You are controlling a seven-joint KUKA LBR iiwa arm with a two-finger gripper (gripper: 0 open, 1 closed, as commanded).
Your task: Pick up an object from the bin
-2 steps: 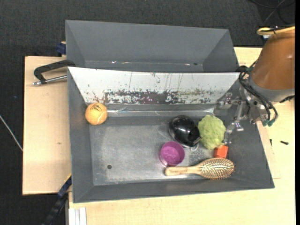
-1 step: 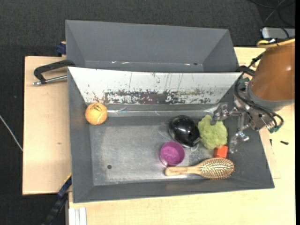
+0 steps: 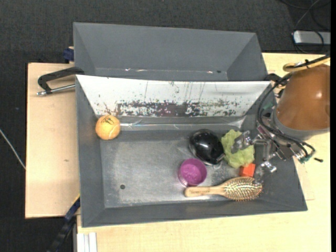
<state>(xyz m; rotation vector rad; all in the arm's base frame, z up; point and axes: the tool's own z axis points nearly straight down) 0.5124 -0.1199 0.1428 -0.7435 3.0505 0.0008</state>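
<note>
Hand: the hand (image 3: pixel 258 152) hangs low at the 3 o'clock side of the grey bin (image 3: pixel 94 156), under the arm's orange cover (image 3: pixel 304 101). We cannot tell whether it is wide or narrow, and we see nothing held in it.
Nearest things: a crumpled green soft piece (image 3: pixel 237 147) lies just beside the hand at its 9 o'clock. A small orange-red block (image 3: pixel 248 169) lies at its 7 o'clock.
Cluster: a glossy black rounded thing (image 3: pixel 206 146) touches the green piece's far side. A magenta open cup (image 3: pixel 192 172) sits at the black one's 7 o'clock. A wooden hairbrush (image 3: pixel 231 189) lies flat along the near wall, bristle head toward 3 o'clock.
Loner: a yellow-orange ball (image 3: pixel 107 127) rests well apart at the bin's 10 o'clock, in the corner where floor meets back wall. We judge the walls keep it from rolling.
Task's thing: none is chosen yet as far as we see. The green piece and the orange-red block are closest to the hand.
Why so placed: we judge the arm's side is the short reach, so the hand hangs there.
Risk: the crowded neighbours may be nudged in a descent.
</note>
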